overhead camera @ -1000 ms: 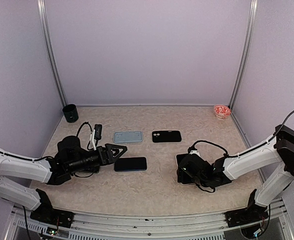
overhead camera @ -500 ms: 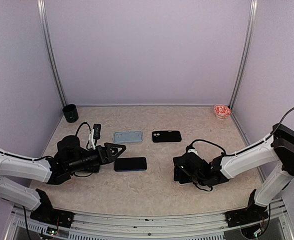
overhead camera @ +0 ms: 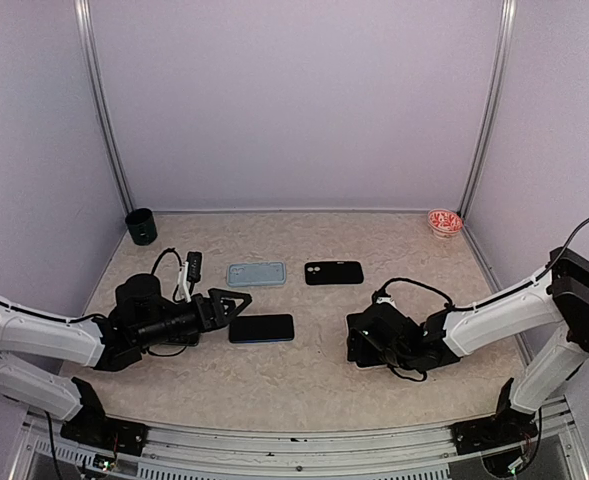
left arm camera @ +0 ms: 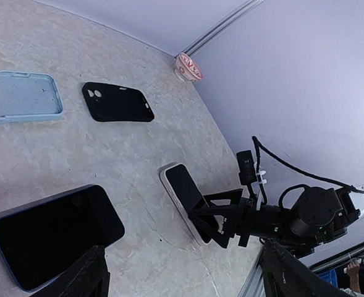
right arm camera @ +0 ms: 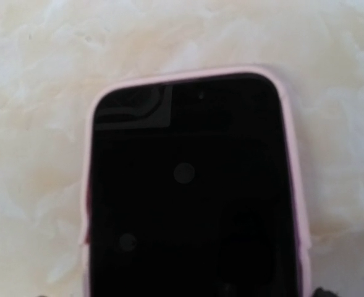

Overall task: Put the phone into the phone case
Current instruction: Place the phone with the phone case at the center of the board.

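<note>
A dark phone (overhead camera: 261,327) lies flat at centre, also in the left wrist view (left arm camera: 52,232). A light blue case (overhead camera: 256,273) and a black case (overhead camera: 334,272) lie behind it. My left gripper (overhead camera: 234,300) is open and empty, raised just left of the dark phone. A second phone with a pale pink rim (right arm camera: 188,185) lies under my right gripper (overhead camera: 359,340); it also shows in the left wrist view (left arm camera: 183,192). The right jaws straddle this phone, spread about as wide as it, and look open.
A dark cup (overhead camera: 141,226) stands at the back left corner. A small red-and-white bowl (overhead camera: 444,221) sits at the back right. Purple walls enclose the table on three sides.
My right gripper has shifted a little left over the pink-rimmed phone. My left gripper has drawn back slightly to the left.
</note>
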Motion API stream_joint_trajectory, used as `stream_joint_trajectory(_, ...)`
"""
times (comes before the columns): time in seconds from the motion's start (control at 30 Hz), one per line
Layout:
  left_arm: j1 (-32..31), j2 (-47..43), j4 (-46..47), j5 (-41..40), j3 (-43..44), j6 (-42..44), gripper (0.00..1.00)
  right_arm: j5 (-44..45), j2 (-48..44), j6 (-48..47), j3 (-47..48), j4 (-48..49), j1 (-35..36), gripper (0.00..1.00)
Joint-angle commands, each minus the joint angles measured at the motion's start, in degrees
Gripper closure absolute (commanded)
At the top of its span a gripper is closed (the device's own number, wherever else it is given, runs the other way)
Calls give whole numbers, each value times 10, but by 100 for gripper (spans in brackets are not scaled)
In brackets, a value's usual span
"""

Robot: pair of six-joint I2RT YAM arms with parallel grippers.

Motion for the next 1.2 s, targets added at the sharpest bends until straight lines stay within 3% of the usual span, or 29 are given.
stream_joint_trajectory(0.0, 6, 6, 27, -2, -11, -3, 17, 13, -28, 12, 11, -31, 7, 9)
stream_joint_trajectory(0.87, 6, -4, 34, -5, -26, -11, 17, -12, -21, 6, 10, -9, 22, 9)
stream_joint_trajectory(1.17, 6, -4, 33, -5, -28, -9, 17, 38, -46, 3, 17, -54, 23, 7)
